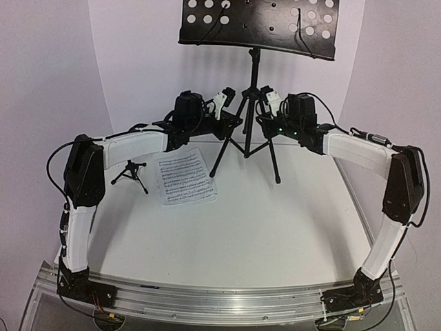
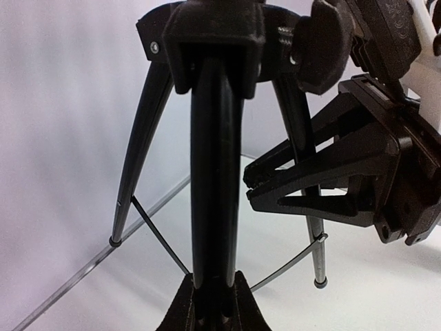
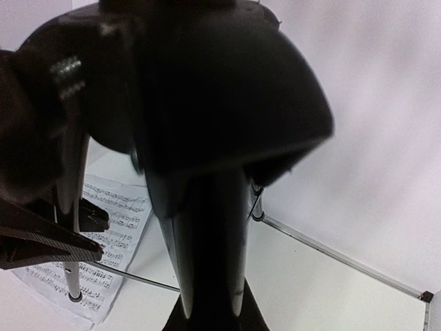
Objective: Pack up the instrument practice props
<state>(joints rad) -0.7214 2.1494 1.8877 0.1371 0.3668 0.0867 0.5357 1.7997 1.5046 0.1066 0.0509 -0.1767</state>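
Nothing is looking packed yet: the small mic stand [image 1: 131, 171] is standing well left of the music stand [image 1: 255, 31], the sheet-music pages [image 1: 182, 178] are lying just left of its feet, and no microphone is showing. The left gripper [image 2: 212, 307] is clamping one of its legs below the hub. The right gripper [image 2: 253, 186] is crowding in opposite, and it is gripping another leg.

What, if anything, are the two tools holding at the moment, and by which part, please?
Both appear to grip the music stand: the left tool clamps one tripod leg just below the hub, the right tool another leg there.
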